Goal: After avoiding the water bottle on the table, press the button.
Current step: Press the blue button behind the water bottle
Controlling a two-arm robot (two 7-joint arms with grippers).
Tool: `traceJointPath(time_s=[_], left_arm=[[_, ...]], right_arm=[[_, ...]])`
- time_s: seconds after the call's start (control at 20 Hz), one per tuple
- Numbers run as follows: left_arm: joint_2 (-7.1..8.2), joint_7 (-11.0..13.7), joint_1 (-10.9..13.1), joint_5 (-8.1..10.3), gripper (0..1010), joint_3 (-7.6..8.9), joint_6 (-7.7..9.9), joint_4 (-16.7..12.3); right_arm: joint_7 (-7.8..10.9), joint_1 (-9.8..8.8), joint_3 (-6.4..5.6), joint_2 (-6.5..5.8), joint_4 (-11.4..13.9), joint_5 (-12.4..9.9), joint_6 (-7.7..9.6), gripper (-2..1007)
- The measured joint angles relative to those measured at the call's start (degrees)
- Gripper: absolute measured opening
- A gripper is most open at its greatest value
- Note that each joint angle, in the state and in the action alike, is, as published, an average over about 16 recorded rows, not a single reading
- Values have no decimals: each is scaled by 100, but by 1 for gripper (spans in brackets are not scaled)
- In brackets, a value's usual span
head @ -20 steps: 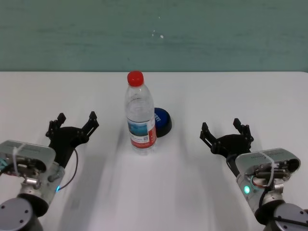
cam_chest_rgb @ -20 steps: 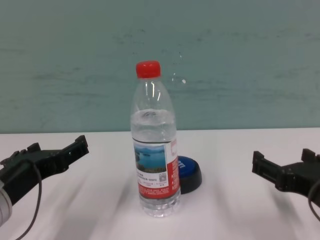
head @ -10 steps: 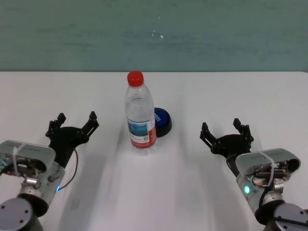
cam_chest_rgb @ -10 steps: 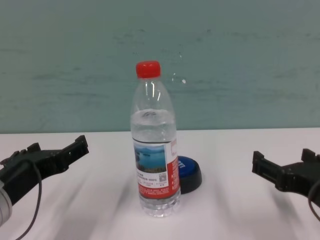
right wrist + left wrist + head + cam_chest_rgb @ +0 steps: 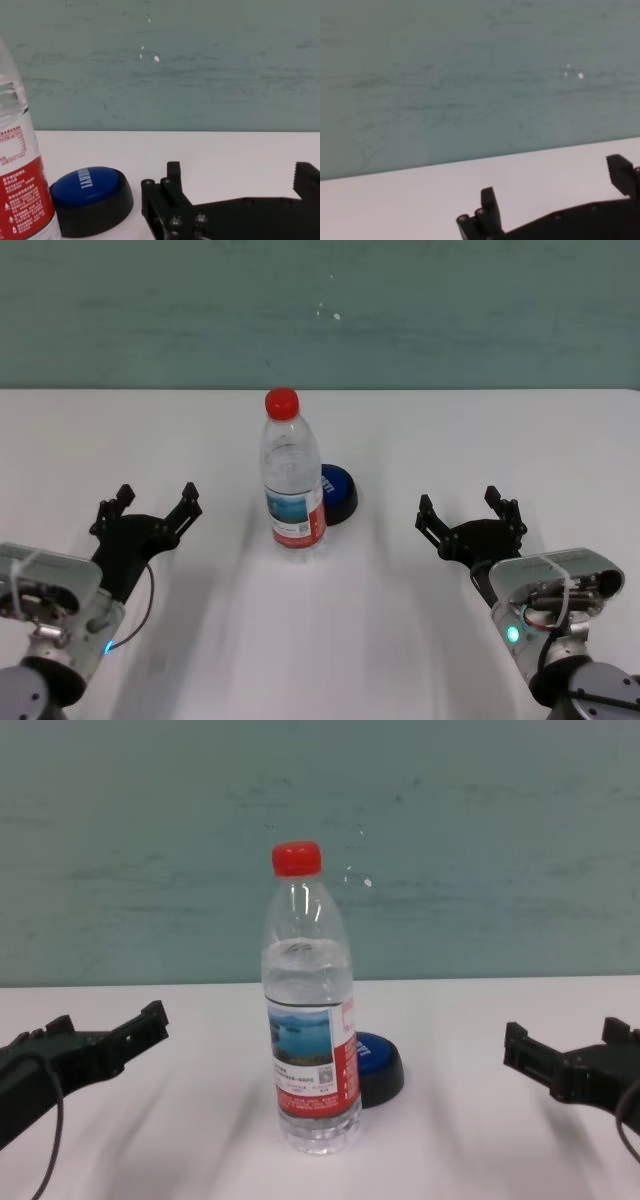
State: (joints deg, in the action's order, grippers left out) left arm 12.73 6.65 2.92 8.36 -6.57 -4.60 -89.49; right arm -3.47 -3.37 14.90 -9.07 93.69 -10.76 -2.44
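The water bottle point(image 5: 293, 480) stands upright in the middle of the white table point(image 5: 330, 640), with a red cap and a red-and-white label; it also shows in the chest view point(image 5: 310, 1040) and the right wrist view point(image 5: 20, 175). The blue button point(image 5: 340, 490) sits just behind and to the right of it, partly hidden by it point(image 5: 382, 1065), plainly seen in the right wrist view point(image 5: 90, 192). My left gripper point(image 5: 150, 505) is open and empty, left of the bottle. My right gripper point(image 5: 462, 508) is open and empty, right of the button and nearer to me.
A teal wall point(image 5: 320, 310) runs behind the table's far edge. Bare tabletop lies between the right gripper and the button, and on both sides of the bottle. The left wrist view shows only its open fingers point(image 5: 490, 200), bare table and wall.
My left gripper has drawn back a little toward me and to the left, away from the bottle. The right arm, bottle and button have not moved.
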Motion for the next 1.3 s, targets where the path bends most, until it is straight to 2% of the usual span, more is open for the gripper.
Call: traceJointPath(time_s=[0.45,0.8,1.3], left_arm=[[116,388,415,57,1010,200,-76,-351],[212,584,703,142,1010,338,-247,-594],[314,779,945,250,1010,387,-479,-786]], right_arm=[[0,0,0,0,0,0,0,1004],[0,0,0,0,0,0,0,1004],[0,0,0,0,0,0,0,1004]])
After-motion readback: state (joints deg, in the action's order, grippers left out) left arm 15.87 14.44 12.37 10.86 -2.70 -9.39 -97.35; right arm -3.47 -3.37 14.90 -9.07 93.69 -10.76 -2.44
